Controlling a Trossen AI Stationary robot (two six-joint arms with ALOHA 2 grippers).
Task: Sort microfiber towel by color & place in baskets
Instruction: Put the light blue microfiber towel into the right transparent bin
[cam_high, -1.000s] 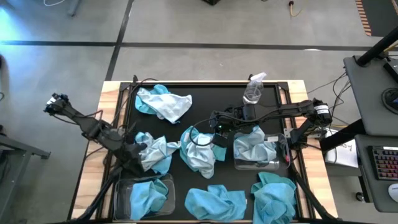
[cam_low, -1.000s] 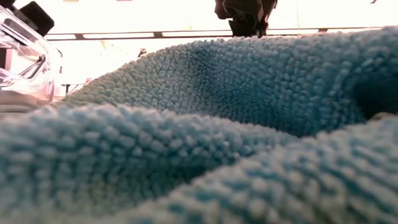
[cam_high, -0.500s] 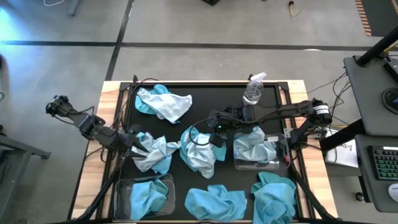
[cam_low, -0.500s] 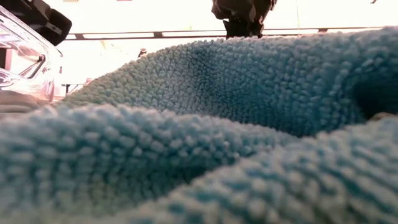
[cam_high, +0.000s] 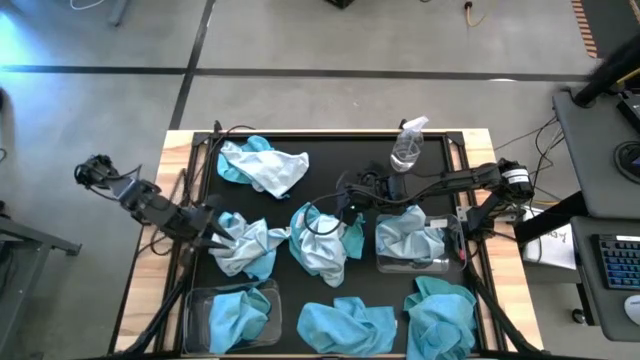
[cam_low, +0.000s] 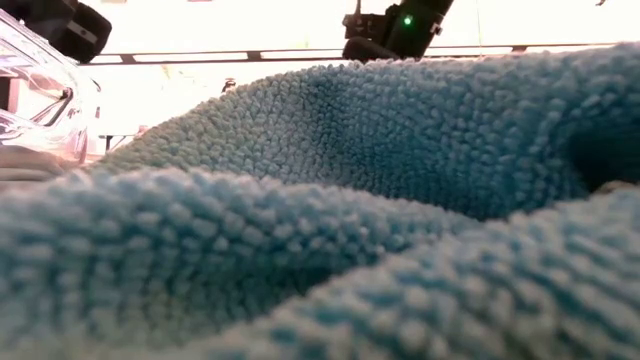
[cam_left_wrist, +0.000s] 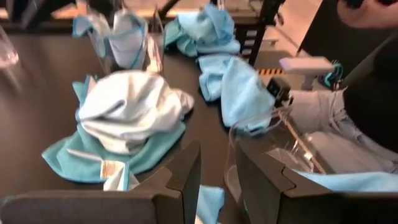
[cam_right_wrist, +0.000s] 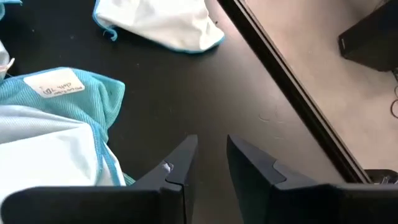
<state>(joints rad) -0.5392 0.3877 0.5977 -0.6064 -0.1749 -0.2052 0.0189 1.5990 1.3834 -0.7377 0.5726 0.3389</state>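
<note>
Several turquoise and pale blue microfiber towels lie on the black mat. My left gripper (cam_high: 215, 235) stands open beside the left pile (cam_high: 245, 245), a scrap of blue cloth (cam_left_wrist: 208, 202) showing below its fingers. My right gripper (cam_high: 345, 205) hovers open over the mat at the far edge of the centre pile (cam_high: 320, 240), a pale towel lying on a turquoise one (cam_left_wrist: 127, 112). The near left basket (cam_high: 232, 315) holds a turquoise towel. The right basket (cam_high: 412, 245) holds a pale one. A turquoise towel (cam_low: 330, 200) fills the low view.
A clear spray bottle (cam_high: 407, 148) stands at the far right of the mat. A pale and turquoise towel (cam_high: 262, 165) lies at the far left, and two turquoise towels (cam_high: 345, 325) (cam_high: 440, 310) lie along the near edge. Cables run beside the mat's edges.
My left gripper has drawn back from the near left basket toward the table's far left, rolling as it went, and now points at the left pile. My right gripper has shifted slightly and turned above the centre pile. No towel has moved.
</note>
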